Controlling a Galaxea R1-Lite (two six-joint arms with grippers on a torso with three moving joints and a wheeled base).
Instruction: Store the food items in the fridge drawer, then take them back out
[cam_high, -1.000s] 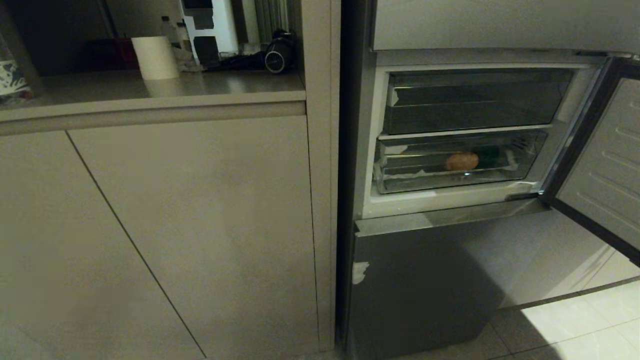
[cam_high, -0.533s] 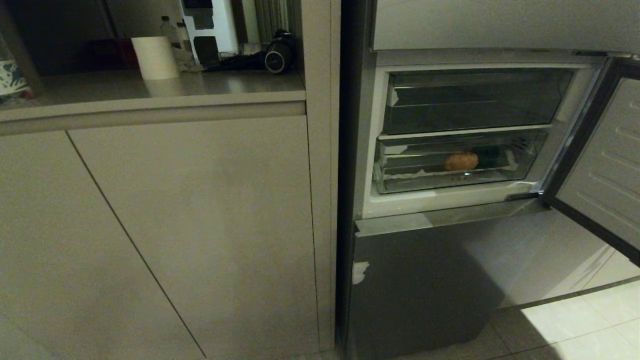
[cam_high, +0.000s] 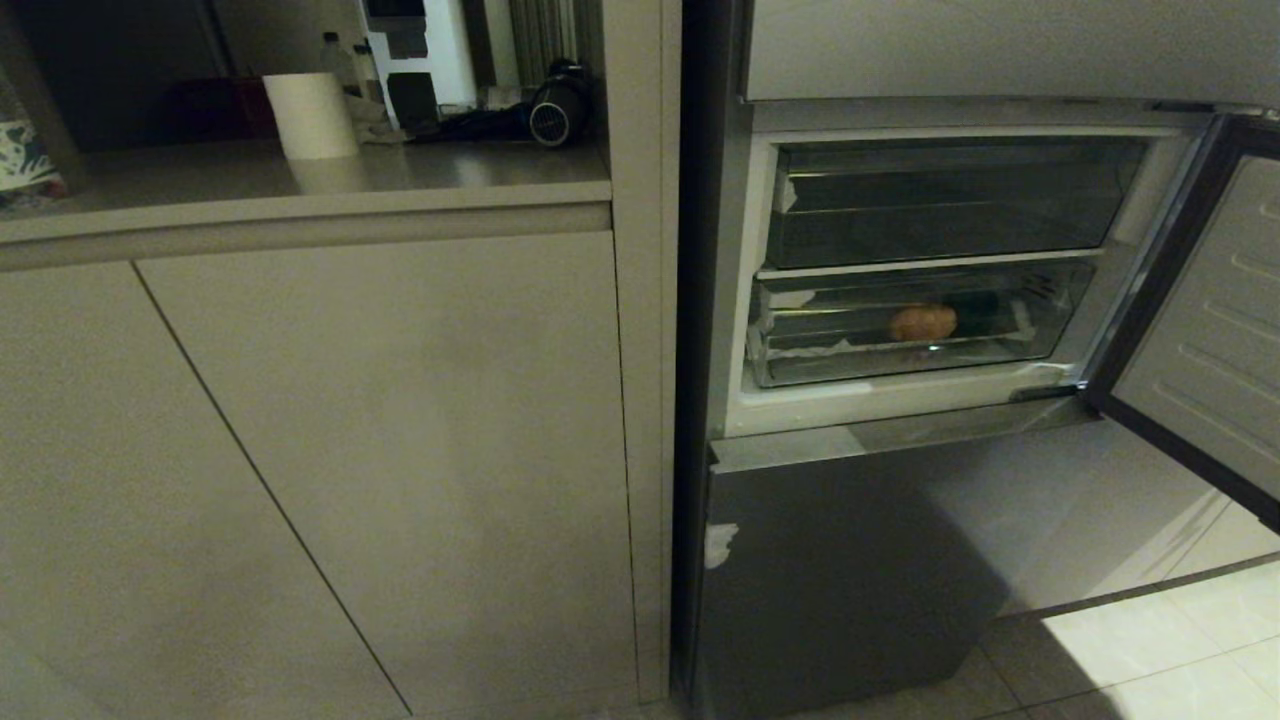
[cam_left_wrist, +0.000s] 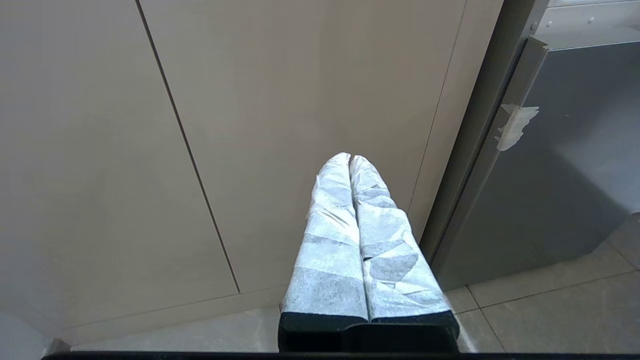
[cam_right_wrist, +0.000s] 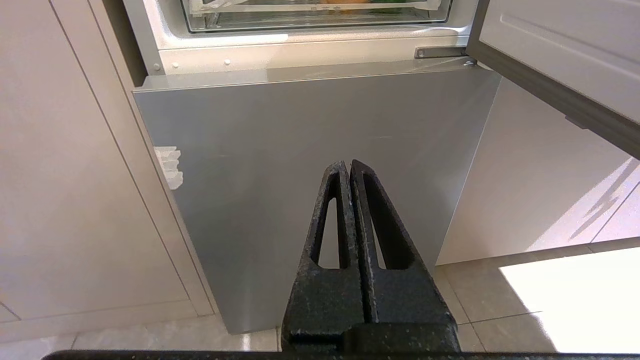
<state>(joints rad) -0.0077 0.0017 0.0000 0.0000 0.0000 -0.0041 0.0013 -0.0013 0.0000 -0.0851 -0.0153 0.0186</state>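
Nothing has moved since the earlier head views: the framing, the fridge and its contents sit exactly as before.

In the head view, beige cabinet doors (cam_high: 350, 450) fill the left half of the frame, under a worktop (cam_high: 300, 205) at upper left that carries a white paper roll (cam_high: 310, 115) and some dark clutter further back. The fridge (cam_high: 850, 580) takes up the right half, its door (cam_high: 1200, 330) swung open toward the right edge. Pale floor tiles (cam_high: 1170, 650) show at lower right, partly sunlit.

Inside the open compartment, at upper right of the frame, another clear drawer (cam_high: 950, 200) sits above the fridge drawer (cam_high: 820, 350), which is pushed in and has white sticker scraps on its front. Through the clear front the orange-brown food item (cam_high: 923, 322) lies near the middle of the drawer, with the dark-green food item (cam_high: 975, 305) just beside it toward the right and only dimly visible.

Neither arm appears in the head view. The left gripper (cam_left_wrist: 351, 157), wrapped in pale material, is clenched with its fingers pressed together and grasps nothing; it points at the cabinet doors, beside the fridge. The right gripper (cam_right_wrist: 348, 163) is likewise clenched and empty, facing the grey lower fridge panel, well apart from the drawer, whose lower edge shows at the top centre of the right wrist view.
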